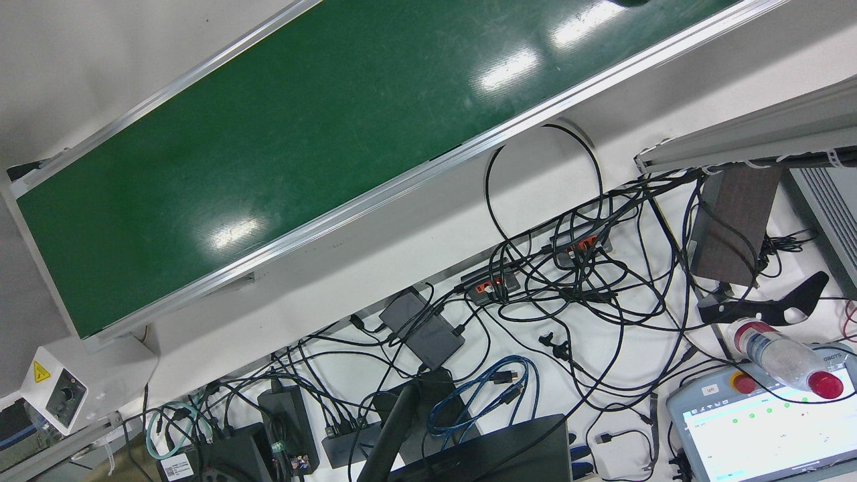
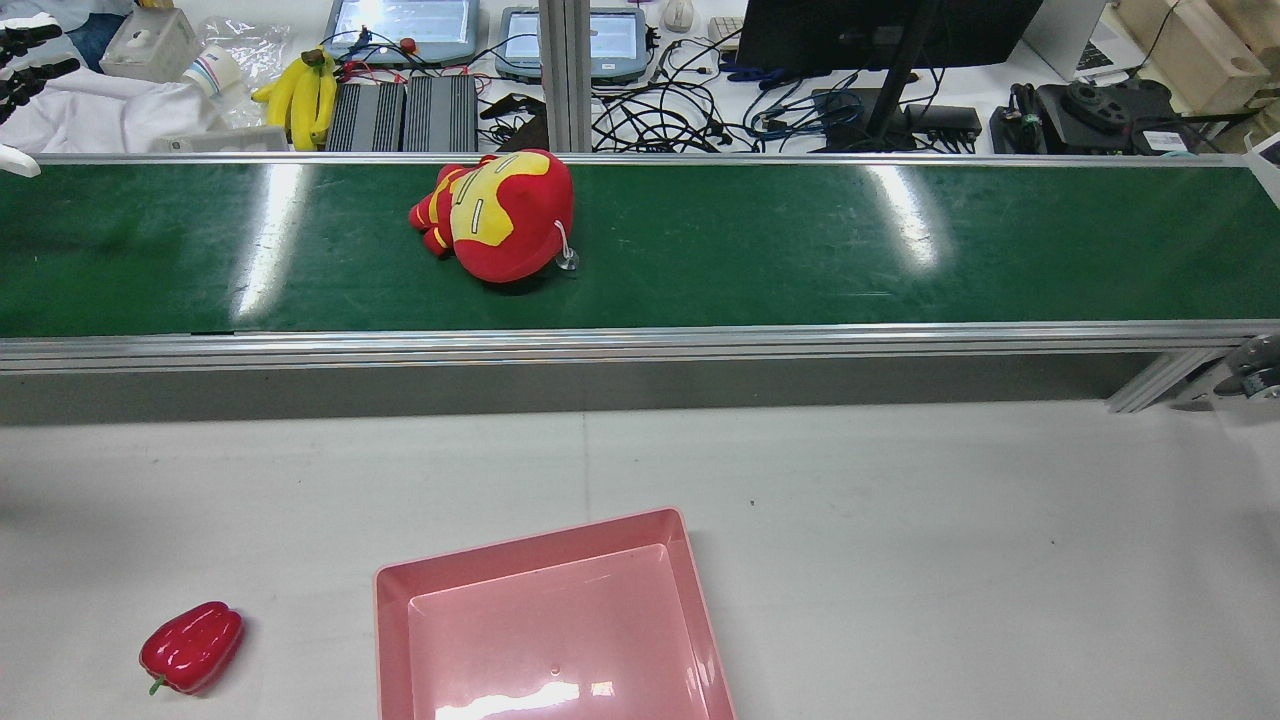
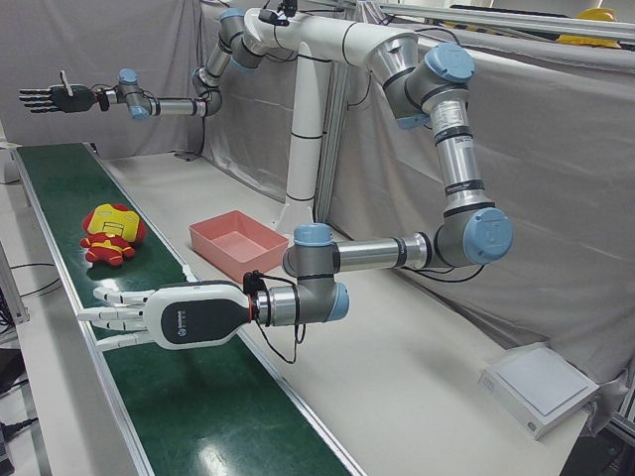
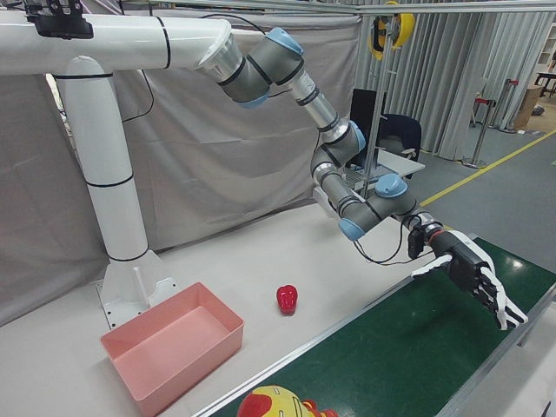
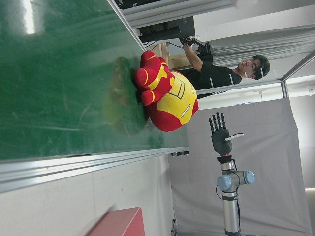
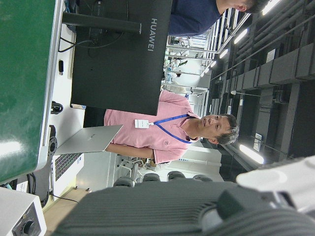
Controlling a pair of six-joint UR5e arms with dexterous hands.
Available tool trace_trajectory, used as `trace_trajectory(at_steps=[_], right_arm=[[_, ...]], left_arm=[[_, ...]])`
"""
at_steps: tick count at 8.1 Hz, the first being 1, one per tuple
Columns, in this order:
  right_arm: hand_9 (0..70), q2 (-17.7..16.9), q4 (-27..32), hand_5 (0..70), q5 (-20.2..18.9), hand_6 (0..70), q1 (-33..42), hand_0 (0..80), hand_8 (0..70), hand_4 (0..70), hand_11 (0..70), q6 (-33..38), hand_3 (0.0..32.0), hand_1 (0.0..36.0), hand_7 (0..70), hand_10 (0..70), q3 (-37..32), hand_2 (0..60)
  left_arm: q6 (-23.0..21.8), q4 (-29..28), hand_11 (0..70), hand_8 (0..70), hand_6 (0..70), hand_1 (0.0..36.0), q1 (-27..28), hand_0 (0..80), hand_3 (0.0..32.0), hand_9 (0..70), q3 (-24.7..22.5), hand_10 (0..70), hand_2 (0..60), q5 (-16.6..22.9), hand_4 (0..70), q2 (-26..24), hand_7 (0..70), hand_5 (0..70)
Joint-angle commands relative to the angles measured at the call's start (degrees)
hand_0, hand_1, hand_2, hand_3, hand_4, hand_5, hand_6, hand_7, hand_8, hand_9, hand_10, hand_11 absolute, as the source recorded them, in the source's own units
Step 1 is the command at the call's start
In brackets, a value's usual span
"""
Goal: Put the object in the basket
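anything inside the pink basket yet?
No. The shallow pink plastic basket shows a bare floor in the rear view. The red-and-yellow plush toy lies on the green conveyor belt; the red bell pepper lies on the table beside the basket.

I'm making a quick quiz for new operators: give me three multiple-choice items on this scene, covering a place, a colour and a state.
1. Where is the plush toy?
A. on the green belt
B. in the basket
C. on the white table

2. What colour is the basket?
A. blue
B. pink
C. yellow

3. What is the state of the left hand?
A. shut on the pepper
B. shut on the toy
C. open, holding nothing

Key: 1 A, the toy lies on the belt; 2 B, its walls are pink; 3 C, fingers spread above the belt.
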Motion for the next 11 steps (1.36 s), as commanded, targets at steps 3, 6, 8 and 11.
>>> trace_trajectory(at_steps=[3, 6, 8, 11], right_arm=[[0.0, 0.0, 0.0, 0.0, 0.0, 0.0, 0.0, 0.0, 0.0, 0.0, 0.0, 0.0, 0.0, 0.0, 0.0, 0.0, 0.0, 0.0], [0.0, 0.0, 0.0, 0.0, 0.0, 0.0, 0.0, 0.0, 0.0, 0.0, 0.0, 0.0, 0.0, 0.0, 0.0, 0.0, 0.0, 0.0], [0.0, 0.0, 0.0, 0.0, 0.0, 0.0, 0.0, 0.0, 0.0, 0.0, 0.0, 0.0, 0.0, 0.0, 0.0, 0.0, 0.0, 0.0], [0.0, 0.0, 0.0, 0.0, 0.0, 0.0, 0.0, 0.0, 0.0, 0.0, 0.0, 0.0, 0.0, 0.0, 0.0, 0.0, 0.0, 0.0]], left_arm=[[0.3, 0.1, 0.0, 9.8, 4.1, 22.4, 0.1, 70.8, 0.0, 15.5, -0.3, 0.0, 0.0, 0.0, 10.9, -0.2, 3.8, 21.2], [0.1, 0.3, 0.0, 9.9, 4.1, 21.7, 0.0, 71.0, 0.0, 15.6, -0.5, 0.0, 0.0, 0.0, 11.6, -0.5, 3.9, 21.9], [0.5, 0.9, 0.0, 10.0, 4.1, 20.3, 0.2, 67.1, 0.0, 15.7, -0.8, 0.0, 0.0, 0.0, 11.7, -0.3, 3.8, 21.9], [0.7, 1.7, 0.0, 9.7, 4.2, 21.1, 2.2, 72.6, 0.0, 15.3, -0.8, 0.0, 0.0, -0.1, 11.9, -0.3, 4.0, 22.0]])
